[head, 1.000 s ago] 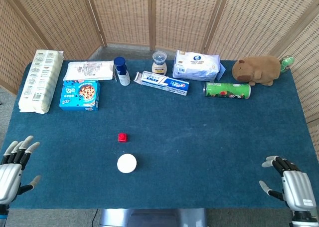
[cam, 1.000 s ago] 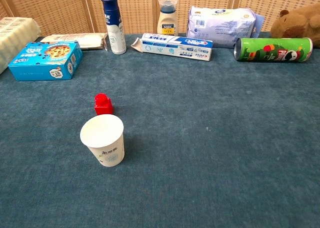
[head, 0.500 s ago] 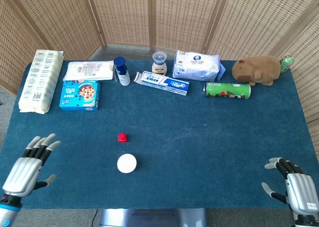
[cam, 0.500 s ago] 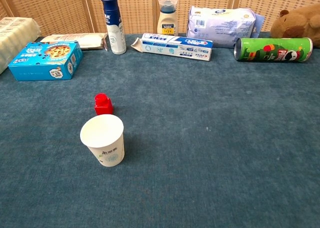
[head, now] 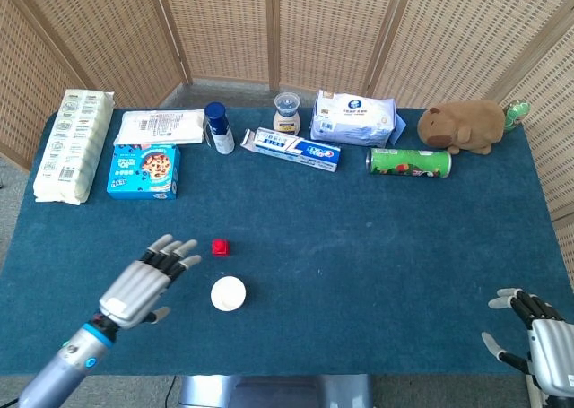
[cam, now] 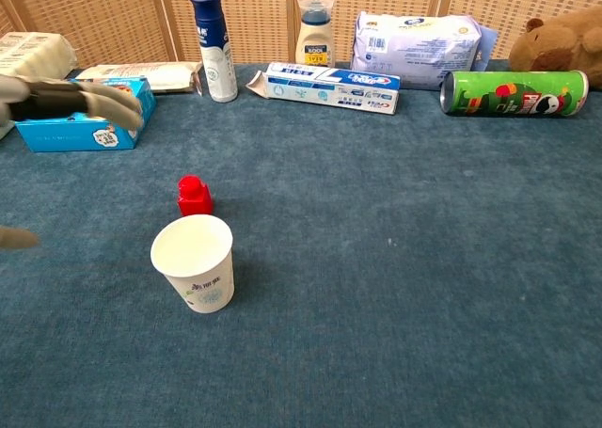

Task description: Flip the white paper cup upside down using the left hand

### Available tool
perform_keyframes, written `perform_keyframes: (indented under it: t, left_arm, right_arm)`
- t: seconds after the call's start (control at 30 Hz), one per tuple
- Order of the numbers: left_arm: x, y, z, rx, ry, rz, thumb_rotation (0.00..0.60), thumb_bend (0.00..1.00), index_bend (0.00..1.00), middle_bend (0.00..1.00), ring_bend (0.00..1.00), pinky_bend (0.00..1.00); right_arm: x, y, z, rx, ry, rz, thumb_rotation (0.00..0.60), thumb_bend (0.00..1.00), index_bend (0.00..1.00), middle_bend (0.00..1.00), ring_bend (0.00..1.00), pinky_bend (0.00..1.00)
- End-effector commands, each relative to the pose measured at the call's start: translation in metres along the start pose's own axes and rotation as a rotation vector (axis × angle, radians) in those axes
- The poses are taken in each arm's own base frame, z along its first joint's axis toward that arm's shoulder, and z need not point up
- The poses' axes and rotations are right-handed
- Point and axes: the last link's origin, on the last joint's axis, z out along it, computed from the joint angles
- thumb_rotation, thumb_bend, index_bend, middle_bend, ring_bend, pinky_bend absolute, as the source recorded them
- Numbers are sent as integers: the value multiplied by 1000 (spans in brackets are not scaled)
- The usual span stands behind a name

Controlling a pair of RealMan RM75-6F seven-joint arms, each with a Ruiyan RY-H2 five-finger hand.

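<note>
The white paper cup (head: 228, 294) (cam: 194, 262) stands upright, mouth up, on the blue cloth near the front middle. My left hand (head: 145, 280) (cam: 71, 102) hovers to the left of the cup, fingers spread, holding nothing and apart from it. My right hand (head: 547, 340) hovers open at the front right corner, far from the cup.
A small red block (head: 220, 247) (cam: 194, 195) sits just behind the cup. Along the back are a blue cookie box (head: 143, 170), a blue bottle (head: 218, 127), a toothpaste box (head: 297, 149), a wipes pack (head: 354, 117), a green can (head: 409, 162) and a plush animal (head: 465, 125).
My left hand has swept from the front left corner rightward and inward to just left of the cup. My right hand has slid slightly toward the front right corner.
</note>
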Motion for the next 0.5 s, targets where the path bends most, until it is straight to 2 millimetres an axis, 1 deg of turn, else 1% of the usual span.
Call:
perform_keyframes:
  t: [0.03, 0.1, 0.23, 0.5]
  left_arm:
    - [-5, 20, 23, -69, -33, 48, 582, 188, 102, 0, 0, 0]
    - [-9, 27, 31, -78, -53, 82, 583, 187, 102, 0, 0, 0]
    - [-18, 40, 44, -86, -94, 98, 581, 189, 103, 0, 0, 0]
    - [-32, 54, 62, -74, -145, 114, 583, 187, 103, 0, 0, 0]
  right_arm:
    - [4, 3, -3, -10, 6, -5, 600, 253, 412, 332, 313, 366]
    - [6, 5, -5, -15, 14, -4, 600, 252, 412, 332, 313, 366]
    - [9, 9, -9, -32, 20, -7, 600, 252, 413, 332, 313, 366]
    - [12, 13, -11, -46, 23, -10, 600, 252, 413, 332, 313, 366]
